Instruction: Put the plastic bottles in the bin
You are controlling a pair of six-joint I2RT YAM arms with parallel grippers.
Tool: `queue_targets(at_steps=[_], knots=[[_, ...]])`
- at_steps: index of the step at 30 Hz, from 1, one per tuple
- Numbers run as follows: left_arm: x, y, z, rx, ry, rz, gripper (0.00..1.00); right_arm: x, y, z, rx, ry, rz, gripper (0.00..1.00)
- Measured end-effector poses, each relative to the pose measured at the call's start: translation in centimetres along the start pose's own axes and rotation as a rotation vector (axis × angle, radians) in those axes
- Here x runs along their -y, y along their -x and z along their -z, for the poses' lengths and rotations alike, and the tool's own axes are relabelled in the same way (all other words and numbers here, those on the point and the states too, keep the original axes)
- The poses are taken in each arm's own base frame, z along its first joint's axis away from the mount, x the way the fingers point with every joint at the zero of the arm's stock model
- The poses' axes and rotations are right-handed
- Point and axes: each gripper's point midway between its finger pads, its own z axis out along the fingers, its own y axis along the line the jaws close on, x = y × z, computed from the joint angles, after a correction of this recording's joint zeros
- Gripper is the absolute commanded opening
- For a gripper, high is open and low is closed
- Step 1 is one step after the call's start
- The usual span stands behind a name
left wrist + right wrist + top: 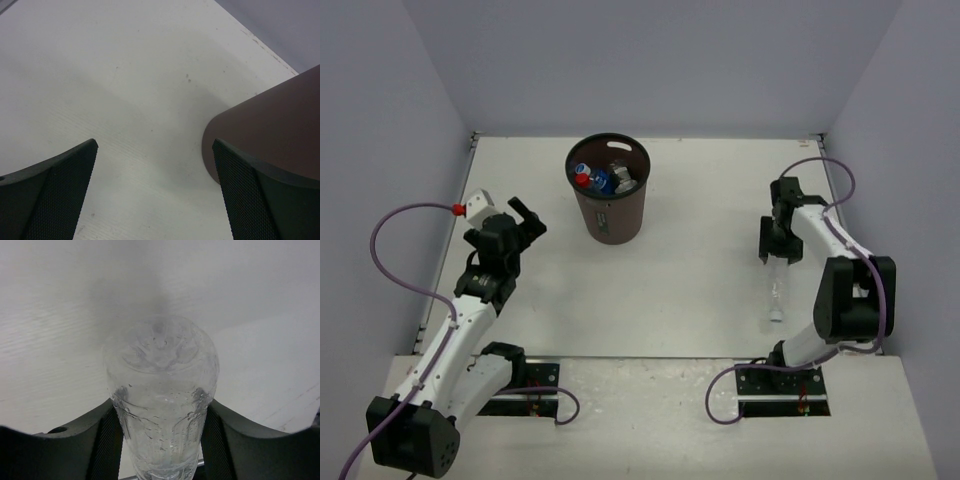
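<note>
The plain clear plastic bottle [162,390] sits between the pads of my right gripper [161,407], which is shut on its body. From above, this bottle [777,295] stretches from my right gripper [773,256] toward the near edge, low over the table at the right. The dark maroon bin [610,222] stands at the back centre, and several bottles [592,179] lie inside it. My left gripper [528,222] hangs open and empty just left of the bin. In the left wrist view the bin wall [270,125] shows behind the right fingertip of the left gripper [155,145].
Grey walls close off the table at the back and on both sides. A purple cable loops from each arm. The two arm bases sit on black plates [535,385] at the near edge.
</note>
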Motion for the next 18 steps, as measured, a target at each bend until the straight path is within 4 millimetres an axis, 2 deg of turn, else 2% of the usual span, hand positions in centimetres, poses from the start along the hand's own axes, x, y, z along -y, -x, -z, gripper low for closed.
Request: queue_targets(at_steps=[2, 4, 6, 8, 10, 13, 16, 18], knots=[[0.0, 0.0, 0.0, -0.001, -0.001, 0.000, 1.00, -1.6, 2.2, 2.8, 0.113, 0.093, 0.007, 0.02], [0.1, -0.1, 0.0, -0.003, -0.003, 0.000, 1.00, -4.1, 5.0, 7.0, 0.280, 0.226, 0.036, 0.03], [0.1, -0.1, 0.0, -0.006, -0.008, 0.000, 1.00, -6.9, 7.7, 13.1, 0.500, 0.382, 0.082, 0.04], [0.3, -0.2, 0.1, -0.010, -0.015, 0.001, 1.00, -9.5, 9.4, 20.4, 0.725, 0.551, 0.134, 0.05], [0.4, -0.2, 0.2, -0.013, -0.026, 0.003, 1.00, -11.4, 9.9, 28.8, 0.973, 0.723, 0.194, 0.05], [0.7, 0.0, 0.5, -0.014, -0.046, 0.007, 1.00, -13.0, 9.2, 38.3, 1.246, 0.905, 0.262, 0.06], [1.0, 0.0, 0.8, -0.016, -0.063, 0.012, 1.00, -14.7, 8.1, 46.2, 1.464, 1.070, 0.320, 0.05], [1.1, 0.0, 0.9, -0.020, -0.072, 0.013, 1.00, -16.2, 8.1, 49.3, 1.548, 1.143, 0.345, 0.05]])
